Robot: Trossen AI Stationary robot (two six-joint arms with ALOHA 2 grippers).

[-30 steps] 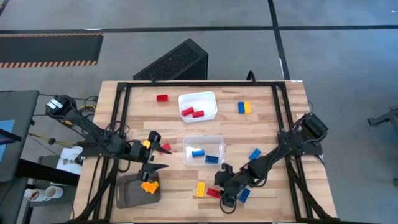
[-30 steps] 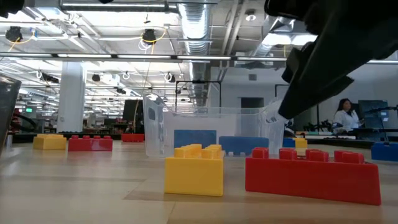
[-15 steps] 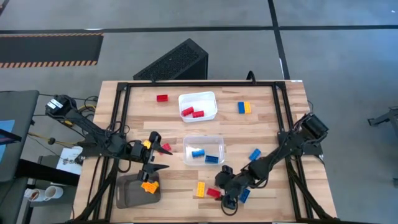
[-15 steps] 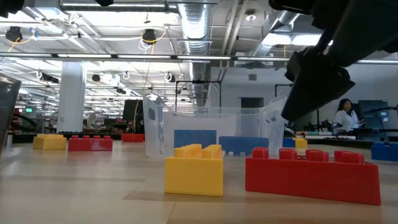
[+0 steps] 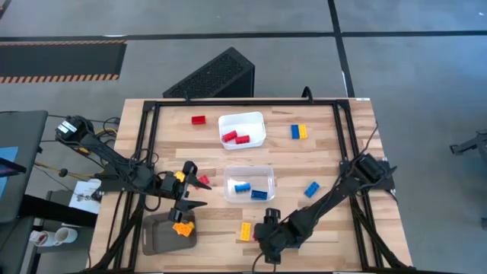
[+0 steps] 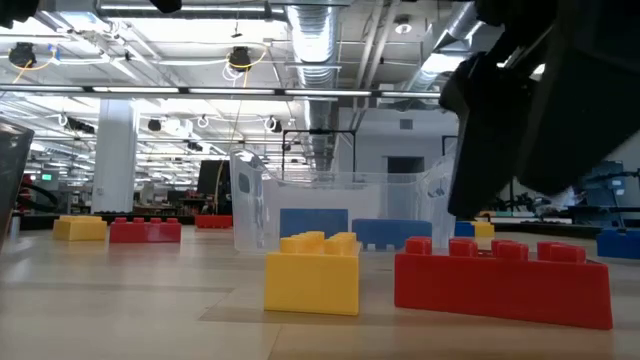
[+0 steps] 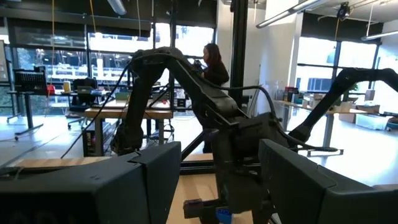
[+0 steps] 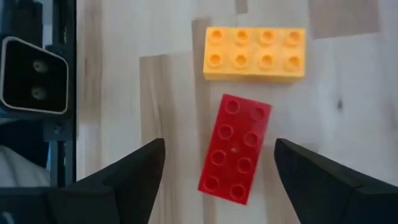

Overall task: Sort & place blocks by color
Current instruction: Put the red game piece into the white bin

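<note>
My right gripper (image 5: pixel 266 234) hangs open near the table's near edge, pointing down. In the right wrist view (image 8: pixel 219 155) its fingers stand on either side of a red eight-stud block (image 8: pixel 235 149) without touching it. That block (image 6: pixel 500 285) lies flat on the wood. A yellow block (image 8: pixel 255 53) (image 5: pixel 246 230) lies just beside it. My left gripper (image 5: pixel 196 185) (image 7: pixel 217 174) waits open at the table's left, held level above the wood. A small red block (image 5: pixel 203 180) shows just beyond its far finger from above.
A white tray (image 5: pixel 228 118) holds red blocks and a clear tray (image 5: pixel 228 172) holds blue ones. A grey tray (image 5: pixel 156 237) holds orange blocks (image 5: pixel 181 227). Loose blocks: blue (image 5: pixel 311 189), a blue and yellow pair (image 5: pixel 299 132), red (image 5: pixel 198 119). Black rails (image 5: pixel 152 144) frame the table.
My right gripper has moved toward the table's left and near edges and come lower. It now stands over the red block, hiding it from the high view. The blocks and my left arm have stayed where they were.
</note>
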